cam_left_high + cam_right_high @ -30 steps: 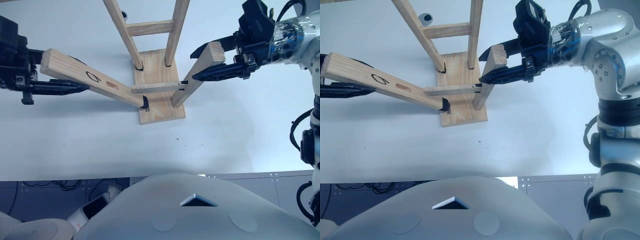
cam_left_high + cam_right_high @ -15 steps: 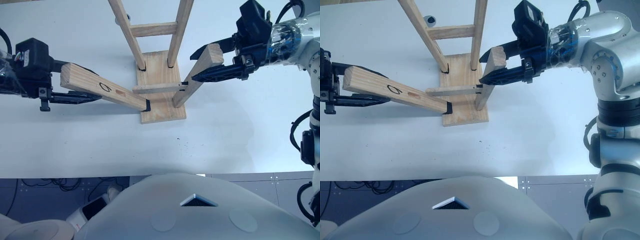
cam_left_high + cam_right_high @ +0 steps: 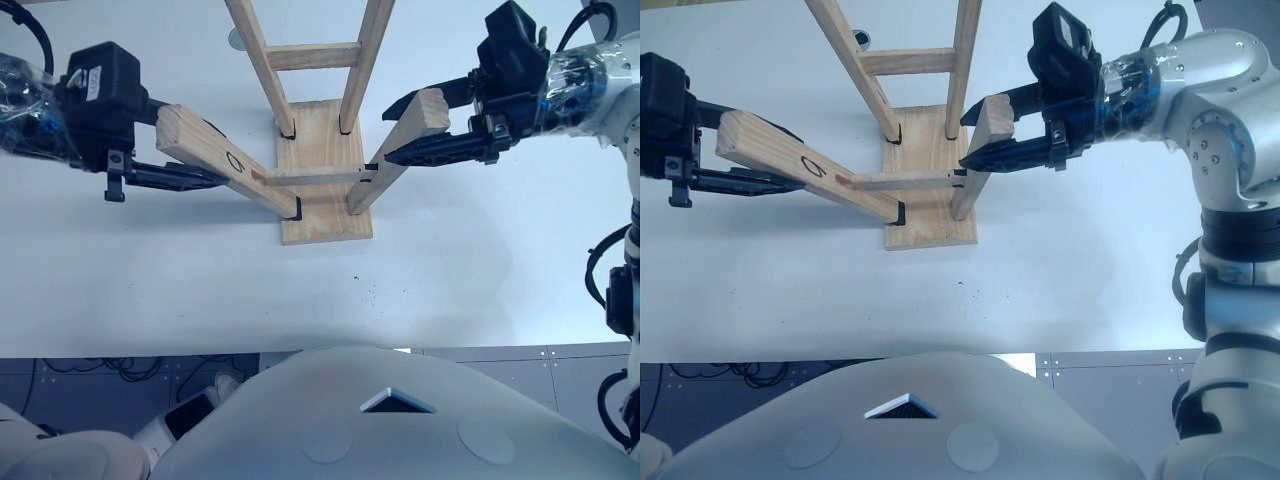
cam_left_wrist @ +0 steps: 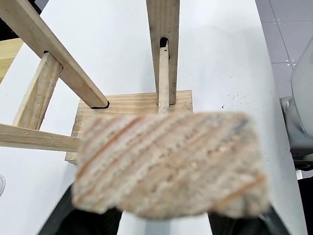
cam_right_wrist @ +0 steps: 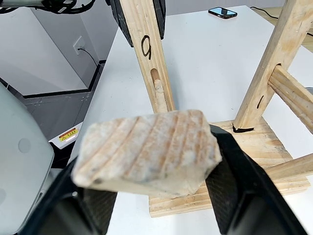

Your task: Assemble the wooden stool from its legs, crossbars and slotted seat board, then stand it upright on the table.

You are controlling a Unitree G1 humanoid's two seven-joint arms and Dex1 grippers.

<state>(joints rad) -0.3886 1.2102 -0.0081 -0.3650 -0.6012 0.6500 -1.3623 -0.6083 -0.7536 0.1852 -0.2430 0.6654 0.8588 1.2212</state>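
Now, left gripper (image 3: 213, 156), right gripper (image 3: 392, 134), clamping legs (image 3: 255, 178)

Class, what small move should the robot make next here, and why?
Probably the left gripper should tip its leg more upright, pushing it onto the crossbar: that leg leans far outward from the seat board, while the right gripper holds the opposite leg.

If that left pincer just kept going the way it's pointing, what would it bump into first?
Past the leg it grips, the left pincer aims at the near crossbar, probably first; the right-hand leg lies beyond. Depth is unclear.
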